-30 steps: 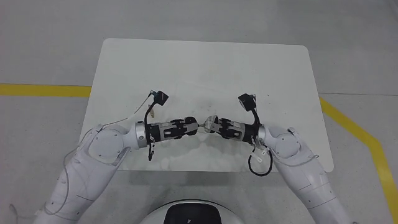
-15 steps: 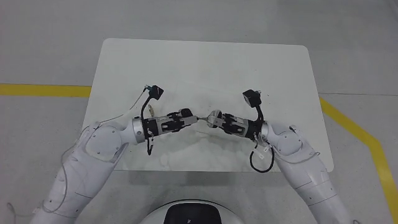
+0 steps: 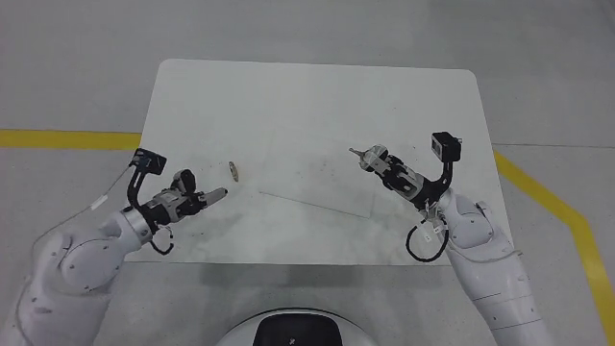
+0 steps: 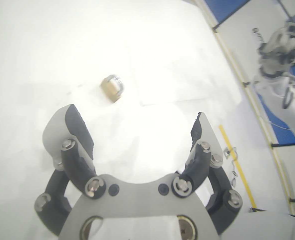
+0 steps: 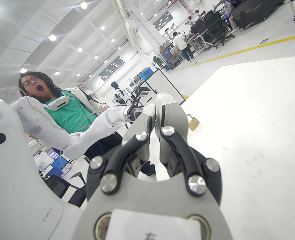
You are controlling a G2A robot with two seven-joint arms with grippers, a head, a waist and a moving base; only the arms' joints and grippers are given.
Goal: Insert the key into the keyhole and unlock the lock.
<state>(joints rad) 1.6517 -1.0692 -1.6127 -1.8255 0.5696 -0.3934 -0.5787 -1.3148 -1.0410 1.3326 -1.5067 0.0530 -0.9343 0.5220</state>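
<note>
In the top view I see soft, even light that comes from above. The bench [image 3: 317, 96] is bright white but not burnt out, and the floor [image 3: 77, 48] looks flat grey. In the left wrist view the bench surface is strongly overexposed, with heavy glare in its middle, so the lock [image 4: 112, 88] appears pale. In the right wrist view, rows of round ceiling lamps [image 5: 53, 37] give the light, and straight lines bend toward the edges.
</note>
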